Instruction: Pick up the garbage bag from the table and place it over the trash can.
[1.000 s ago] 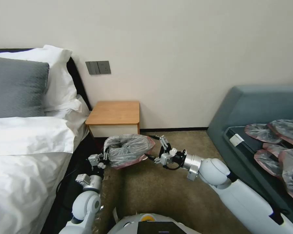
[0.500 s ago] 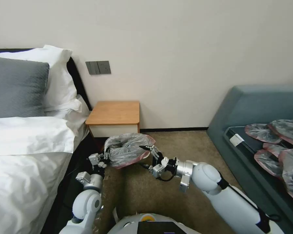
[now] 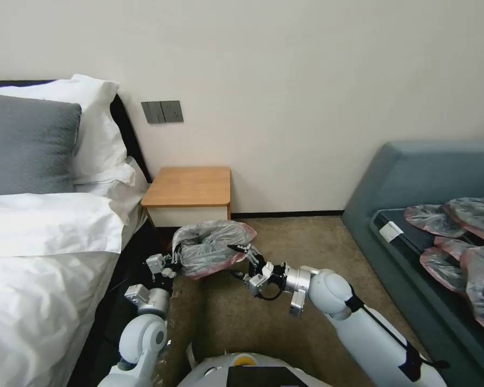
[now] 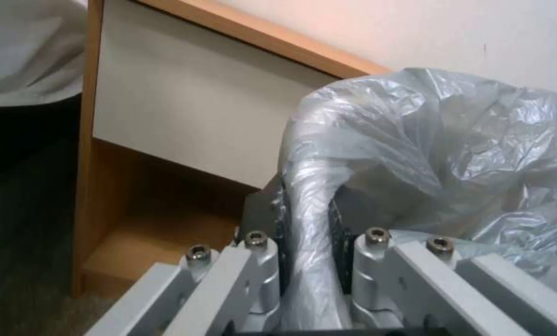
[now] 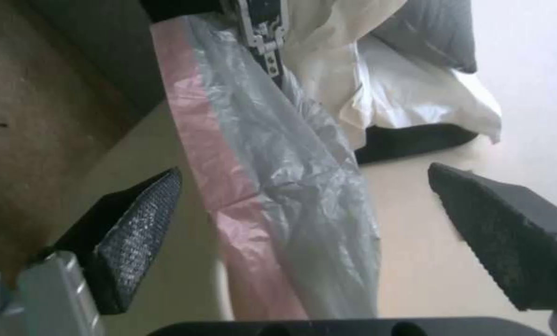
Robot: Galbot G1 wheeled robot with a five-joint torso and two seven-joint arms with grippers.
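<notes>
The garbage bag, crinkly grey with a pink rim, hangs bunched just in front of the table. My left gripper holds its left side; the left wrist view has it shut on a fold of the bag. My right gripper is open at the bag's right edge. In the right wrist view the pink rim runs between the spread fingers of that gripper, untouched. A cream curved surface under the bag looks like the trash can's side. In the head view the bag hides the can.
A bed with white sheets and a grey pillow stands close on the left. A blue-grey sofa on the right carries several flat grey-and-pink bags. Open carpet lies between them.
My right arm has swung left and slightly down, bringing its open gripper from beside the bag to the bag's right rim. The left gripper and the bag have stayed put.
</notes>
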